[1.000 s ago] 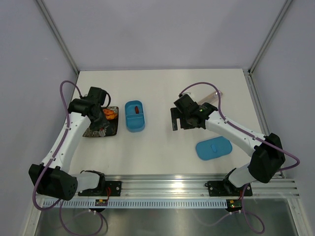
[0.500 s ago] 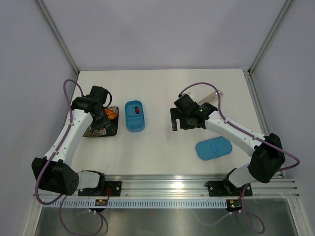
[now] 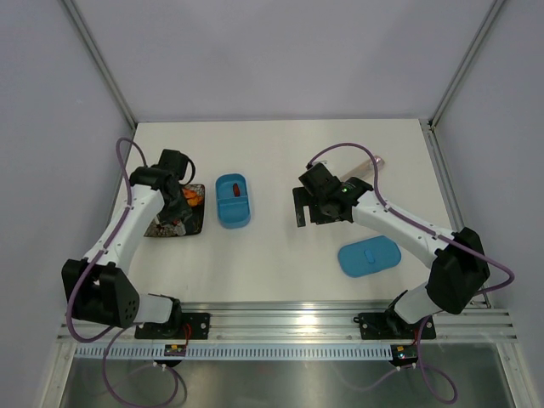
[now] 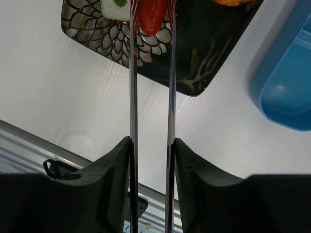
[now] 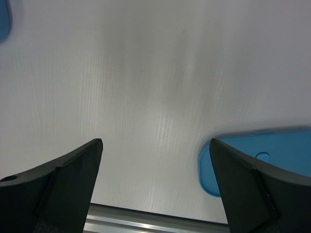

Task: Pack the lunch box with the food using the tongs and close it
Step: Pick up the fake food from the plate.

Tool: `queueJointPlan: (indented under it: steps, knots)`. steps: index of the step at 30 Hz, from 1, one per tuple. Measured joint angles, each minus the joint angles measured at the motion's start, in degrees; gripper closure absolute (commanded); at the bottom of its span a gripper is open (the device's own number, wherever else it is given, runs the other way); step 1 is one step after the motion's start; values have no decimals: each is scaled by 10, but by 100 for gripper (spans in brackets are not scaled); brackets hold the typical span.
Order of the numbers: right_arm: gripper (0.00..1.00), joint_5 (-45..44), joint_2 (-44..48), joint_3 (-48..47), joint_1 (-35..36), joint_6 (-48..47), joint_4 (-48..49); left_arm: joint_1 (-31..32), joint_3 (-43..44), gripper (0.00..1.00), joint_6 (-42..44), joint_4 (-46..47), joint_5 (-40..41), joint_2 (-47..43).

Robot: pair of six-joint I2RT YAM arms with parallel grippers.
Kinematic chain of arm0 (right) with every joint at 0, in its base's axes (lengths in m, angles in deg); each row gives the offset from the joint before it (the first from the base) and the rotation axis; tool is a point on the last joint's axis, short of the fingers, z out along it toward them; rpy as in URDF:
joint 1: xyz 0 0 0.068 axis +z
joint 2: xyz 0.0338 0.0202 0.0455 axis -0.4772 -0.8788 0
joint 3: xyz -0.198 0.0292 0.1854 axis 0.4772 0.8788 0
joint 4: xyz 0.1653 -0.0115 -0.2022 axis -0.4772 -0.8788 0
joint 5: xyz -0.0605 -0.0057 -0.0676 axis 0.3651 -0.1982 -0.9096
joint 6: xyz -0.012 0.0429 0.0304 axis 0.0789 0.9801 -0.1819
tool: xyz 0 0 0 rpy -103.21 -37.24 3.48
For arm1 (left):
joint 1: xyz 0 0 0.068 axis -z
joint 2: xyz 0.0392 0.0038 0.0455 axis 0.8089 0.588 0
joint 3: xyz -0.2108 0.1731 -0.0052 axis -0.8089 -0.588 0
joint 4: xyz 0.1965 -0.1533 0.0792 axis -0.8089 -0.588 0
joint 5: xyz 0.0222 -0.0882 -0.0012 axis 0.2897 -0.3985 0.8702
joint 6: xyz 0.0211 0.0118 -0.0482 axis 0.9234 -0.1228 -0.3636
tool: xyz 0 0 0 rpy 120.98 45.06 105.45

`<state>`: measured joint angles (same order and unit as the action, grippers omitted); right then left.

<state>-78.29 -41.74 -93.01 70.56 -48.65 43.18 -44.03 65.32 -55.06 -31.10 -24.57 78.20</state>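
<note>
Tongs (image 4: 132, 97), long thin silver metal, sit in my left gripper (image 4: 151, 145), part open around a red sausage piece (image 4: 152, 14) over the dark patterned square plate (image 4: 204, 58). The bright-blue oval plastic lunch box (image 4: 286, 92) lies just right. My right gripper (image 5: 155, 160) gapes, empty.

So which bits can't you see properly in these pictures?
- Left wrist view: the tips of the long silver metal tongs and the top of the red sausage-like piece run off the top edge.
- Top view: the left arm covers most of the dark patterned square plate.
- Right wrist view: the right hand and the picture's edge cut off the flat blue oval lid.
</note>
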Motion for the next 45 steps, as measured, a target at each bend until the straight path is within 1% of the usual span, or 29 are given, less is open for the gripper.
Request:
queueJointPlan:
  steps: [10,12,13,15,23,45]
  knots:
    - [1,3,-8,0,0,-2,3,-5,-16,58,0,13,3,7]
    - [0,3,-9,0,0,-3,3,-7,-18,57,1,15,3,8]
    - [1,3,-9,0,0,-3,4,-7,-18,53,1,15,3,9]
    - [1,3,-9,0,0,-4,4,-9,-18,53,1,17,3,10]
    - [0,3,-10,0,0,-5,4,-15,-21,54,2,22,-1,17]
    - [1,5,-29,-12,0,-12,7,-8,-25,53,30,24,-16,27]
